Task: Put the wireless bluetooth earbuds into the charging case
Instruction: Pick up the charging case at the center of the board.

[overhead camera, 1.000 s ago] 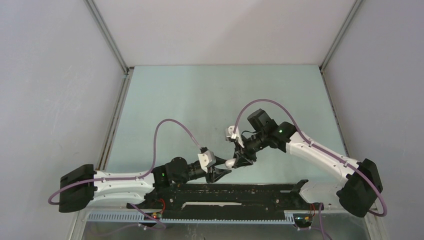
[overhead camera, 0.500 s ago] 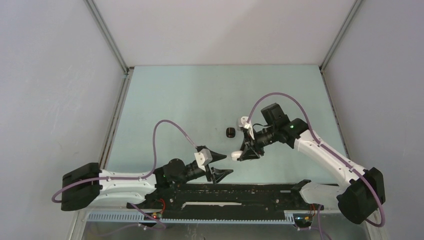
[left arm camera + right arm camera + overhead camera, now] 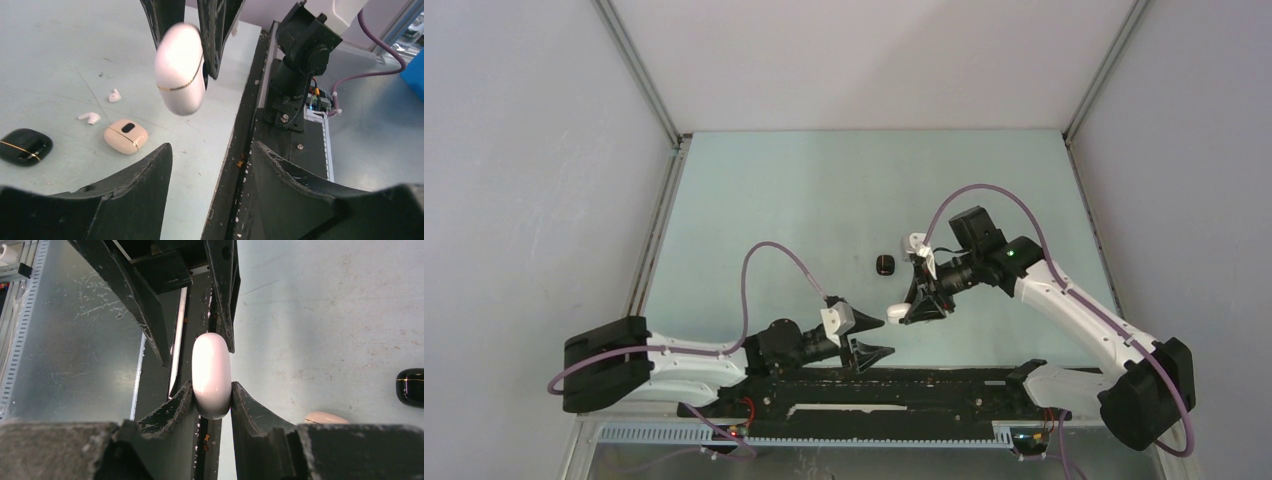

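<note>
right gripper [image 3: 211,390] pinches the glossy white pebble-shaped charging case [image 3: 211,365], its long axis aimed near-left at the open left gripper [image 3: 211,147]; two tiny white earbuds [image 3: 90,118] lie loose on the pale green table [image 3: 50,50].

Closed white case [image 3: 211,375] aloft; earbuds [image 3: 90,118] loose

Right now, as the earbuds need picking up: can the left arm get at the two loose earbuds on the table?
Probably yes: the left gripper is open and empty, and the earbuds lie uncovered on the table, clear of the white case that the right gripper holds.
</note>
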### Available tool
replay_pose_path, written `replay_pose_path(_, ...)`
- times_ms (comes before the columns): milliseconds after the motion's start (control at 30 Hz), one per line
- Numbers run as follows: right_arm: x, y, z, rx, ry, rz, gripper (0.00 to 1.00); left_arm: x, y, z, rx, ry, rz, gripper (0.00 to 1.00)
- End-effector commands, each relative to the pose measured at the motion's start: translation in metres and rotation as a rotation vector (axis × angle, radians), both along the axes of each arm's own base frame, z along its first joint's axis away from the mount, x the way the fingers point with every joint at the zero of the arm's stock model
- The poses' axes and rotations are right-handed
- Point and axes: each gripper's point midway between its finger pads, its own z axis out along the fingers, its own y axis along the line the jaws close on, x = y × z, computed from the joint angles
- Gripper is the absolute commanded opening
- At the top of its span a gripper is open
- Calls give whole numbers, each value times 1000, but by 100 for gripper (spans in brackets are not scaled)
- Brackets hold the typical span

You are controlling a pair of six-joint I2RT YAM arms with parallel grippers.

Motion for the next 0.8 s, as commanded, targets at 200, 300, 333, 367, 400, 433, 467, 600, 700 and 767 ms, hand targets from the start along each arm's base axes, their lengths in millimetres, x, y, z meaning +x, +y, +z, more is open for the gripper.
replay_pose_path(200, -6, 0, 37, 106, -96, 35, 17, -17, -27, 26, -77, 51, -143, 61)
replay_pose_path(300, -7, 0, 37, 108, -87, 38, 17, -17, -29, 28, -78, 41, -160, 60)
replay_pose_path(333, -7, 0, 37, 108, -86, 38, 17, -16, -29, 31, -82, 31, -160, 59)
replay_pose_path(367, -6, 0, 37, 106, -86, 37, 17, -15, -28, 33, -87, 21, -156, 58)
replay_pose_path(400, -6, 0, 36, 104, -84, 37, 18, -13, -27, 36, -96, 9, -146, 57)
replay_pose_path(433, -6, 0, 36, 102, -85, 36, 18, -12, -25, 39, -107, -7, -135, 57)
replay_pose_path(467, -6, 0, 36, 100, -87, 35, 18, -10, -22, 41, -113, -19, -121, 57)
replay_pose_path(600, -6, 0, 34, 98, -84, 39, 19, -2, -16, 46, -125, -40, -92, 55)
replay_pose_path(700, -6, 1, 34, 98, -85, 44, 20, 1, -15, 47, -129, -44, -82, 55)
replay_pose_path(767, -7, 1, 34, 98, -86, 48, 20, 3, -16, 48, -129, -46, -80, 54)
